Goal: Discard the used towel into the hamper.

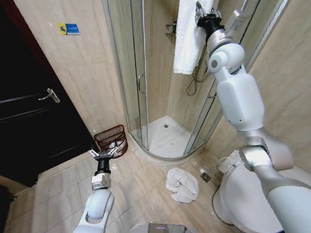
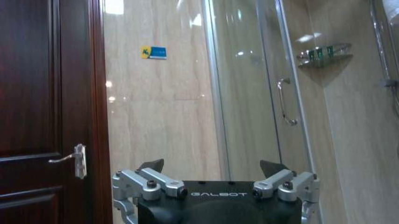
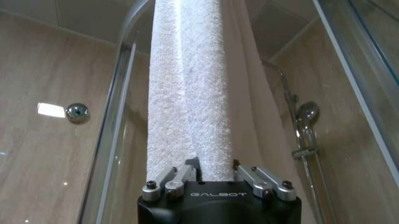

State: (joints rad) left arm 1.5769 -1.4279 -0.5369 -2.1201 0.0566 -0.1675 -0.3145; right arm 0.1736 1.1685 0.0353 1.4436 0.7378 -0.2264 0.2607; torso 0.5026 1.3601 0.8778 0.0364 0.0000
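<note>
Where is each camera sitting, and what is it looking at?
Head view: up high, looking down at the shower, hamper, both arms.
Left wrist view: low, facing door and wall; open left gripper shows.
Right wrist view: raised, looking up the hanging towel; right gripper grips it.
Shared: the towel, the shower glass.

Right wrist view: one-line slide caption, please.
Right hand shut on the hanging white towel beside the shower glass.

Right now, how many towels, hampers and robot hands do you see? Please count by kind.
White towels: 2, one hanging on the shower, one crumpled on the floor
Hamper: 1
Hands: 2, right hand shut on the hanging towel, left hand open
Total: 5
</note>
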